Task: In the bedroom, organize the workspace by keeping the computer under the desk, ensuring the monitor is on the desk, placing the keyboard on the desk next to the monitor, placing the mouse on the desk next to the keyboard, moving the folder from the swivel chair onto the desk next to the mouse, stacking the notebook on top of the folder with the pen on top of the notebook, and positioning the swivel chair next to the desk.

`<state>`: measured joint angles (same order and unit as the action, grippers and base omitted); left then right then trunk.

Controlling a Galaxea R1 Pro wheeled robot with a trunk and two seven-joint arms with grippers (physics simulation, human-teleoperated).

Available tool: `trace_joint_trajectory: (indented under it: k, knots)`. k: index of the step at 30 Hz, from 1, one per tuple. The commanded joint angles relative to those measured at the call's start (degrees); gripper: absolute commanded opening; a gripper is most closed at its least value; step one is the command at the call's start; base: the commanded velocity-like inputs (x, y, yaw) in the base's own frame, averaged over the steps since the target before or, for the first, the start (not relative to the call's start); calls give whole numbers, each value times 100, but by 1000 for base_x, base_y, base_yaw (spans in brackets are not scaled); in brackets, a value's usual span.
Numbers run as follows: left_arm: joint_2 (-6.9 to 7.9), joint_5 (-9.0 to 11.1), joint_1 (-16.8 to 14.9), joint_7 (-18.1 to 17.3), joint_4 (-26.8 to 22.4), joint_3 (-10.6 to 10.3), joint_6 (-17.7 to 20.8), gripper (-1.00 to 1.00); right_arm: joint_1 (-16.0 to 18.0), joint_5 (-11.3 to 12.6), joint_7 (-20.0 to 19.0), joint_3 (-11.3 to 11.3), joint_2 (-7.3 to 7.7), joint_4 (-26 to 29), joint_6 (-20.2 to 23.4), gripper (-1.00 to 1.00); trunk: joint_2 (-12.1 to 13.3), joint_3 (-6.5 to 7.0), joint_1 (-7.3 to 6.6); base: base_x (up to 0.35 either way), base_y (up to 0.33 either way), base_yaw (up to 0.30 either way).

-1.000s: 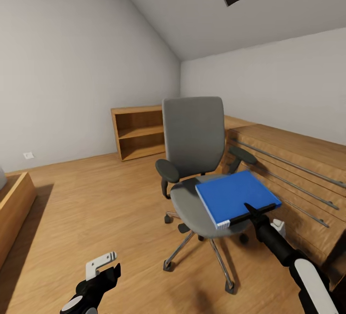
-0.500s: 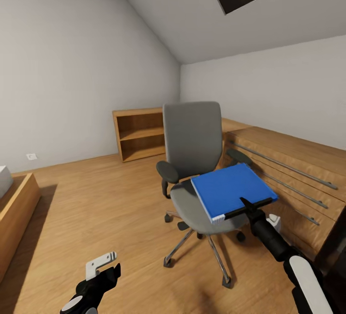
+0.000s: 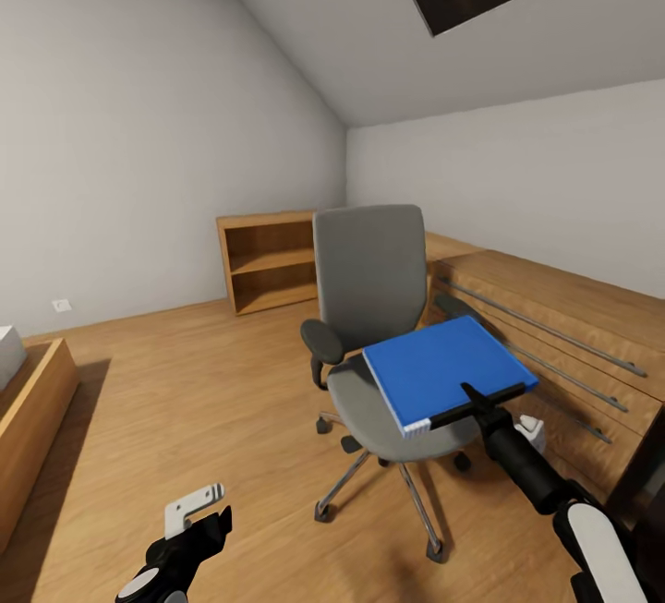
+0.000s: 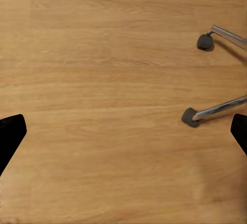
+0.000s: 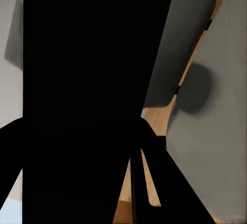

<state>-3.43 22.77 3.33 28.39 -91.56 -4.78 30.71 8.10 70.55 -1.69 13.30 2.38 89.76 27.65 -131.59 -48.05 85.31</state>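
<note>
Folder [image 3: 441, 370] in transit: we have the bright blue folder clamped by its near edge in our right hand [image 3: 473, 402], held level just above the seat of the grey swivel chair [image 3: 369, 307]. Our left hand [image 4: 123, 131] hangs low over the wooden floor [image 3: 185, 381] with its fingers spread apart and nothing between them, chair casters nearby. We judge the step in hand to be moving the folder to the desk. Next, we would need to turn toward that desk while keeping the folder level.
</note>
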Motion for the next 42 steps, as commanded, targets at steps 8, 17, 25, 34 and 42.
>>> trace_joint_trajectory:
  k: [8, 17, 25, 34, 42]
  knots:
    - [0, 61, -3, 53, 11, -6, 6, 100, -25, 160, -148, 14, 9, 39, 77, -100, 320, 140, -177, 0, 0, 0]
    - [0, 60, -2, 53, 27, -6, 5, 100, -27, 178, -198, 15, 2, 33, 70, -100, 681, 301, -375, 0, 0, 0]
    - [-8, 59, 0, 48, 33, -6, 9, 100, -27, 171, -172, 22, -7, 33, 19, -100, 1002, 445, -550, 0, 0, -124]
    - [6, 73, -3, 50, 261, 26, 15, 100, -27, 174, -178, 23, -18, 33, -169, -100, 1363, 606, -748, 0, 0, -265]
    - [69, 66, -3, 53, 1124, 81, -22, 100, -27, 178, -167, 16, -19, 33, -209, -100, 1684, 750, -924, 0, 0, -267]
